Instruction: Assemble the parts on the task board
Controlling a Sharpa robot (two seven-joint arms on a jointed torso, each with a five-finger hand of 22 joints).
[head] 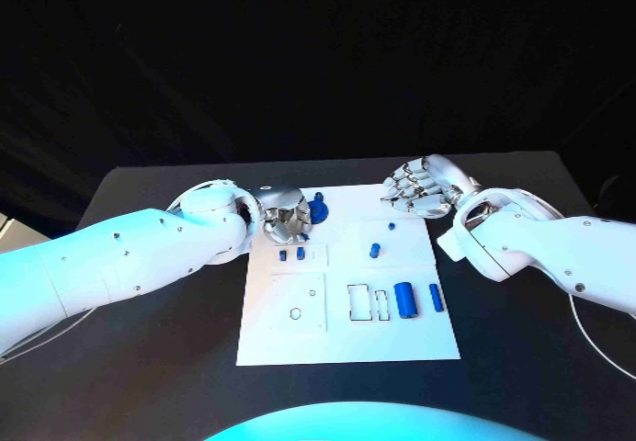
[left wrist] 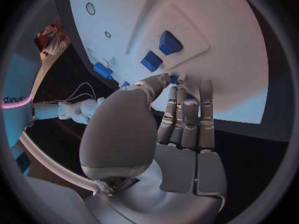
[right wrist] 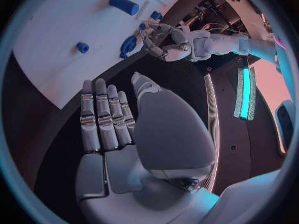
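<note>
The board [head: 347, 340] lies mid-table; the left hand [head: 284, 223] hangs over its far left part, fingers curled, touching a blue part [head: 315, 209] there, though a grip cannot be told; the right hand [head: 422, 188] hovers at the board's far right corner, fingers slightly bent and close together, holding nothing; other blue parts [head: 404, 300] lie on the board's near right.

Room on far middle of board, near half occupied.
My left hand [head: 282, 223] blocks the far-left pegs [head: 293, 254]; right hand [head: 416, 186] off far-right corner; board [head: 347, 344] front holds two blue cylinders.
</note>
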